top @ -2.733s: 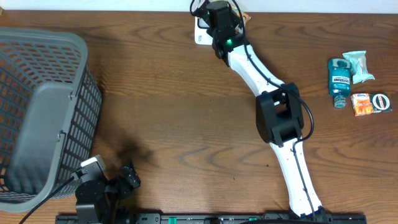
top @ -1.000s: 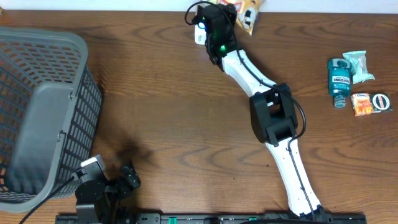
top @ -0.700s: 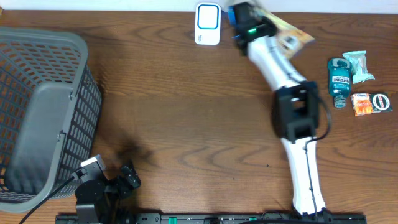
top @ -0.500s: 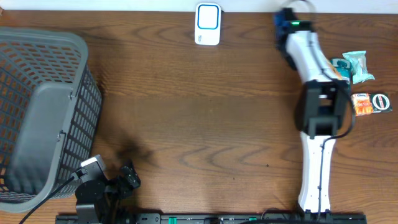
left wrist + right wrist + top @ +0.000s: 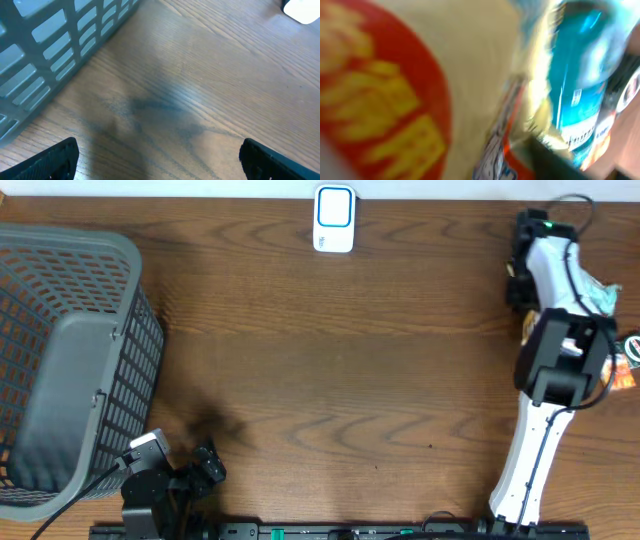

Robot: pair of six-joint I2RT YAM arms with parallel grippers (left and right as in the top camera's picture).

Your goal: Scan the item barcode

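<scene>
One snack bag [image 5: 380,95], likely light, crinkly, slippery: pinch an edge seam; left fingers [image 5: 55,160] gape empty; right fingers, cannot tell.

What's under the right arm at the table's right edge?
Showing past the right arm: the corner of a pale pouch, the edge of a round black item and part of an orange packet. The blurred wrist view shows a blue bottle. The rest is covered.

Set up like a shop checkout on a wooden table [image 5: 330,380]: grey mesh shopping basket [image 5: 70,238], white barcode scanner [image 5: 333,218], blurred red-and-yellow packet [image 5: 395,100] and blue bottle [image 5: 580,75] as goods
</scene>
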